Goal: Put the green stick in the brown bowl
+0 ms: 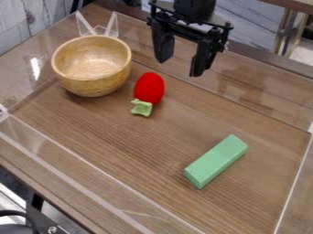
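Observation:
The green stick [217,161] is a flat light-green block lying diagonally on the wooden table at the lower right. The brown bowl [91,65] is a round wooden bowl standing at the upper left, with nothing visible inside. My gripper [181,57] hangs at the top centre, pointing down with its two black fingers [160,44] spread apart and nothing between them. It is well above and behind the stick, to the right of the bowl.
A red strawberry toy with a green leaf base [148,90] lies just right of the bowl, below the gripper. A clear plastic wall [49,155] rims the table [146,146] on the left, front and right sides.

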